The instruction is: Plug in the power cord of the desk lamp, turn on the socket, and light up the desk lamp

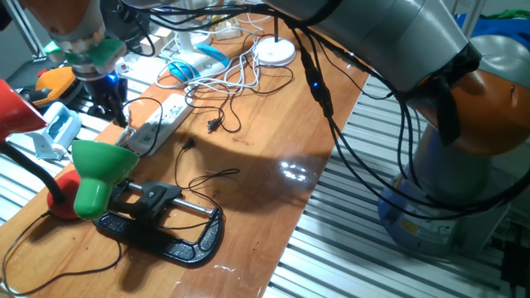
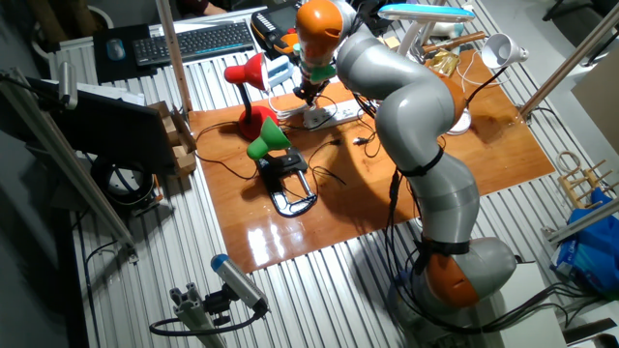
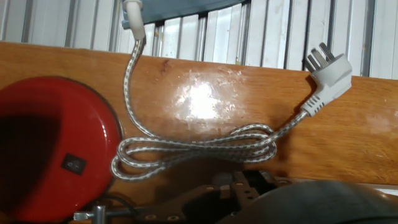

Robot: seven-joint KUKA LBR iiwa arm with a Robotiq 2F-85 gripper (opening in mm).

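Note:
The socket (image 1: 166,116) is a long white power strip lying on the wooden table, also seen from the other side (image 2: 324,118). My gripper (image 1: 109,103) hangs just left of its near end (image 2: 309,97); its dark fingers are too small to read. A green desk lamp (image 1: 103,161) sits in a black clamp (image 1: 166,232). A thin black cord with a small plug (image 1: 214,126) lies loose to the right of the strip. A red lamp (image 1: 16,103) stands at the left, and its round base (image 3: 56,143) fills the hand view's left. A white three-pin plug (image 3: 328,71) on a braided cord lies beside it.
A tangle of white and blue cables (image 1: 186,70) and a round white disc (image 1: 275,52) lie at the table's far end. A yellow tool (image 1: 54,79) and a keyboard (image 2: 198,39) sit beyond the table. The arm's black cables (image 1: 319,91) hang over the right edge.

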